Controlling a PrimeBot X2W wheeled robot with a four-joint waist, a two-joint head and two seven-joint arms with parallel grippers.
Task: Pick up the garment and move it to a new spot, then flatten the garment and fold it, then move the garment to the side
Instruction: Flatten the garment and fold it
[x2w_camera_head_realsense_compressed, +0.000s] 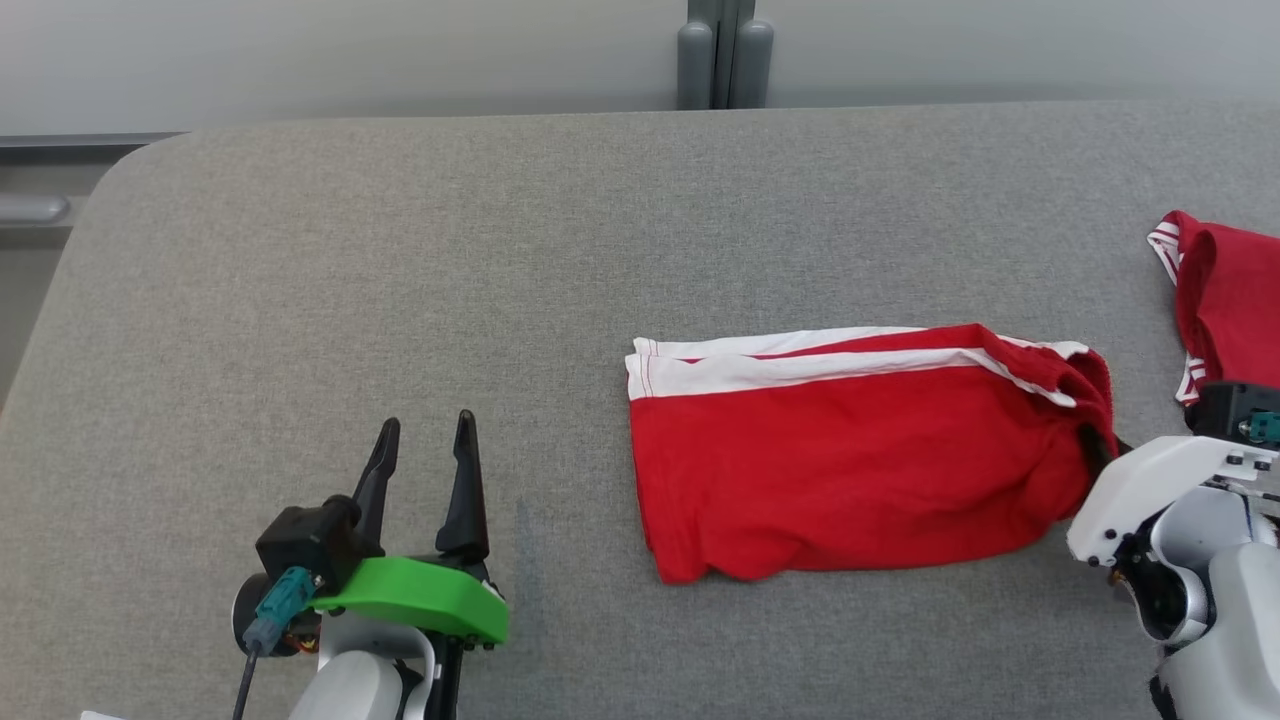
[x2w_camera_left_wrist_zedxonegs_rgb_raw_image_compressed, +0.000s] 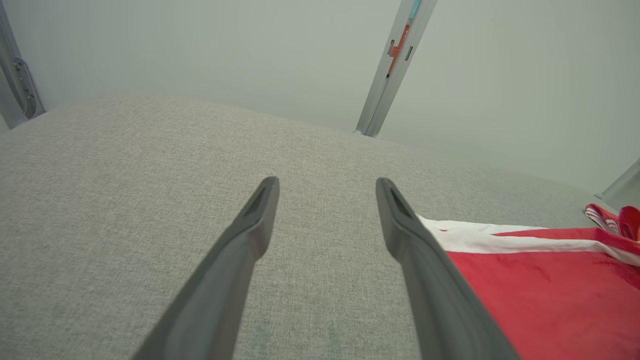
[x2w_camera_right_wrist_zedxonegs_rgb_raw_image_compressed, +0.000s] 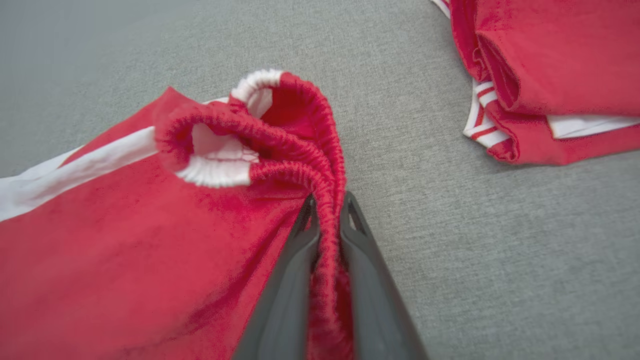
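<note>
Nearest, the red garment (x2w_camera_head_realsense_compressed: 840, 470), spread on the grey table (x2w_camera_head_realsense_compressed: 400, 230), is pinched at its waistband (x2w_camera_right_wrist_zedxonegs_rgb_raw_image_compressed: 300, 150) by the right gripper (x2w_camera_right_wrist_zedxonegs_rgb_raw_image_compressed: 329, 202), jaws clamped on the elastic. Well to the garment's left, the left gripper (x2w_camera_head_realsense_compressed: 428, 420) is held with jaws spread wide on nothing, broad bare table around it. Beyond the garment's right end, a second red garment (x2w_camera_head_realsense_compressed: 1230, 300) is seen, apart from it.

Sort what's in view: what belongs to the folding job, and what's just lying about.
Job: red shorts; right gripper, pinching their waistband; left gripper, open, clear of them.
Lying about: second red garment, at the right of the table.
</note>
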